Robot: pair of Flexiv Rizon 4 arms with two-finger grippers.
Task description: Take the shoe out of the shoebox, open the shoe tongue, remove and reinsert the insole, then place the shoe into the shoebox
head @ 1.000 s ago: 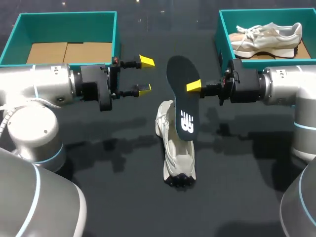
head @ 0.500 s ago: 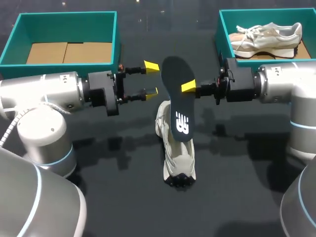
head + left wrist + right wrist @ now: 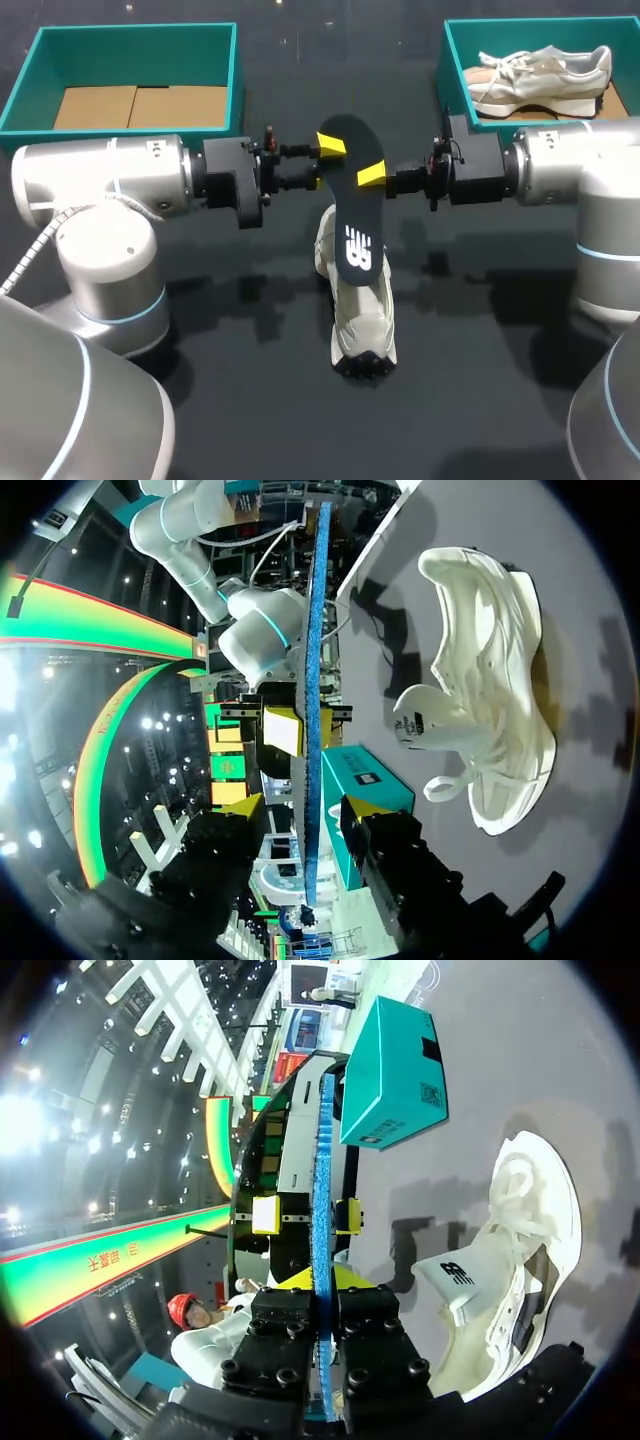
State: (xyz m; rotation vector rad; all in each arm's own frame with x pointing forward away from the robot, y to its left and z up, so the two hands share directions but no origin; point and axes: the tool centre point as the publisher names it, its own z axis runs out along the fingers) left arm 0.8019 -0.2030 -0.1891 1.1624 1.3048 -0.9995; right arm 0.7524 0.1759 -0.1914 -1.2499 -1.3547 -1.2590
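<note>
A dark insole hangs on edge above the table, its heel pointing down at the white shoe lying on the dark table. My right gripper is shut on the insole's toe end from the right; the right wrist view has the blue edge of the insole pinched between its fingers. My left gripper comes in from the left with its fingers on either side of the same toe end. In the left wrist view the insole stands in the gap between the yellow tips, with space on both sides. Beside it lies the shoe.
A teal shoebox with a cardboard floor stands at the back left. Another teal shoebox at the back right holds a second white shoe. Both arms stretch across the table's middle.
My left gripper has moved right until its fingers straddle the insole's toe end, and they have narrowed. My right gripper has shifted the insole slightly left.
</note>
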